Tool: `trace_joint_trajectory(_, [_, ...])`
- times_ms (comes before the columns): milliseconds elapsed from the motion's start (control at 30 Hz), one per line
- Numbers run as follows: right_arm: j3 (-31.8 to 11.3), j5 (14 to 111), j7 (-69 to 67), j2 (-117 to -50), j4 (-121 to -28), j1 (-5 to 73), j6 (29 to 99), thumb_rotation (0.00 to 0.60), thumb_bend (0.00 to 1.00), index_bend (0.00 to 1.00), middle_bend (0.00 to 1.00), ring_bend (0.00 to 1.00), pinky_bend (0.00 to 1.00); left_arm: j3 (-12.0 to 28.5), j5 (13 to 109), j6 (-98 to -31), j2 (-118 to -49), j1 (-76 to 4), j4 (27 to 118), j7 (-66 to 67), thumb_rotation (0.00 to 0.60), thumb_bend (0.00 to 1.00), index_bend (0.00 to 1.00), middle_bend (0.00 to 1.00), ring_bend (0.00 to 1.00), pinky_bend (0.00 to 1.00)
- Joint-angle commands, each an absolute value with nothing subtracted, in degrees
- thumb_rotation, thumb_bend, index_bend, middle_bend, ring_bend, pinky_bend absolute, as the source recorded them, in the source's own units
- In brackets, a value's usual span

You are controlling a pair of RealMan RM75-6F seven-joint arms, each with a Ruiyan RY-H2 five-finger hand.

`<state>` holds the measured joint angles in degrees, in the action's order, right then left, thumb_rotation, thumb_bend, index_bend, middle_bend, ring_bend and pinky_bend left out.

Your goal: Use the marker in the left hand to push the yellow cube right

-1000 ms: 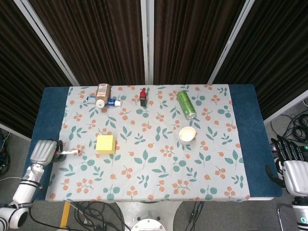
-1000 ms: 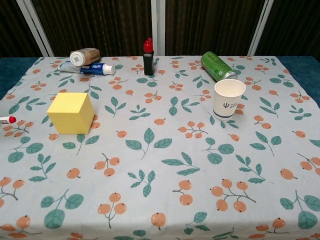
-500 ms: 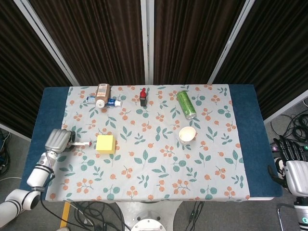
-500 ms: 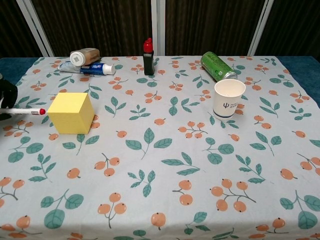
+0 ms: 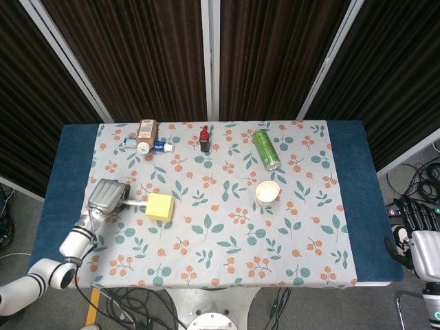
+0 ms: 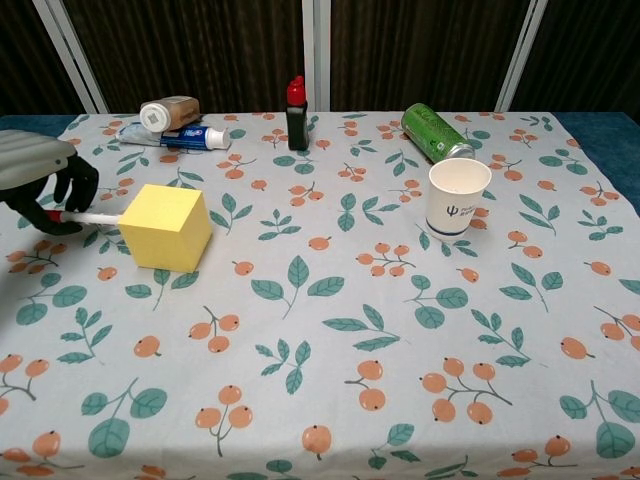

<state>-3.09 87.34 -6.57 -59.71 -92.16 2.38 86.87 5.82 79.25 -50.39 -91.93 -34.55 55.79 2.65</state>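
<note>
"Look, the left hand (image 6: 40, 190) has come in from the counter's edge. A second ago the marker (image 6: 95, 216) was well short of the yellow cube (image 6: 165, 227); now its tip sits right against the cube's nine o'clock face."

"Has the cube gone anywhere?"

"A little. Compared with half a second back it has slid toward three o'clock and turned slightly, so it sits a bit skewed on the floral cloth (image 5: 227, 227). I'd judge the push has only just begun."

"And the grip?"

"The fingers are wrapped round the marker's barrel, holding it roughly level and pointing at three o'clock. The right hand (image 5: 421, 237) hangs off the counter's right side, low at four o'clock from the middle. It seems to hold nothing, but I can't tell from here whether its fingers are spread or curled."

"Where's the cube in relation to everything else?"

"Left part of the counter (image 5: 72, 148), about eight o'clock from the centre. The paper cup (image 6: 458, 196) is well apart at three o'clock from it, with the green can (image 6: 434, 132) lying beyond that. The toothpaste tube (image 6: 190, 136), the tan bottle (image 6: 170, 110) and the small red-capped bottle (image 6: 296, 113) are up at the twelve o'clock edge, out of the way."

"Any worry?"

"The twist. If the tip bears off-centre the cube may spin away rather than slide, so I'd want the marker lined up with the middle of that face."
</note>
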Motion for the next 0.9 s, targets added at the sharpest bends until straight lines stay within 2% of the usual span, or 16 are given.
trace_joint_trajectory(33, [-3.0, 87.5, -6.8, -59.7, -92.0, 2.3, 87.0, 0.6, 0.3, 0.0, 0.0, 0.0, 0.0, 6.3, 78.1, -49.4, -92.2, -35.3, 56.9, 4.3, 0.6, 0.43, 0.69, 0.69, 0.54, 0.61])
trace_joint_trajectory(900, [-2.8, 87.5, -9.2, -59.9, -90.1, 1.7, 87.3, 0.6, 0.3, 0.0, 0.0, 0.0, 0.0, 8.2, 66.4, -45.1, -91.7, -41.3, 73.5, 22.5, 0.6, 0.43, 0.69, 0.69, 0.54, 0.61])
